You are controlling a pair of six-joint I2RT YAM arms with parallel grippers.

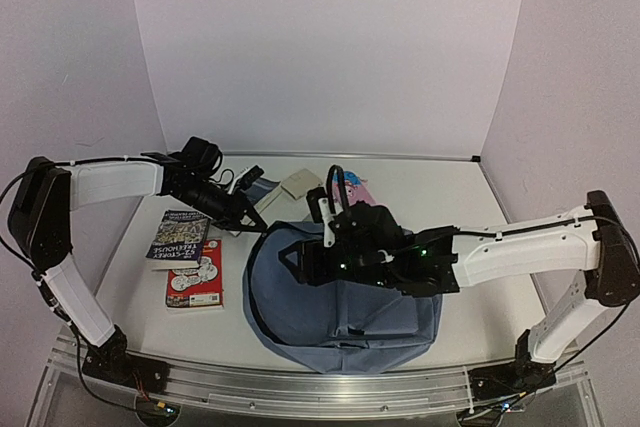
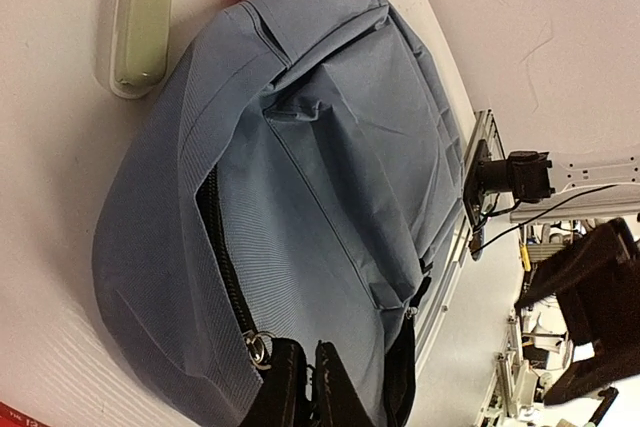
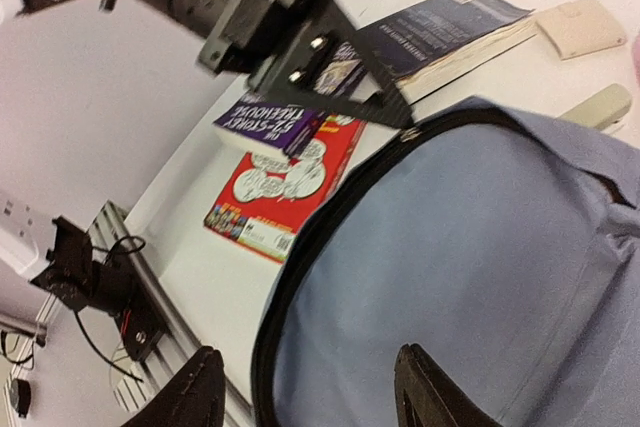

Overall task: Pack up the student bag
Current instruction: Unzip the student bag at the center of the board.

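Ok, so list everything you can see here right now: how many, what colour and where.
student bag: one, grey-blue, centre, zip partly open
dark book: one, purple title, left of the bag, overlapping the red book
red book: one, red, left of the bag, nearer the arm bases
dark blue book: one, beyond the bag, far left
beige pad: one, beige, far side
pale green case: one, against the bag's far end
pink case: one, pink, behind the bag
left hand: one, black, closed at the bag's zip edge
right hand: one, black, open above the bag
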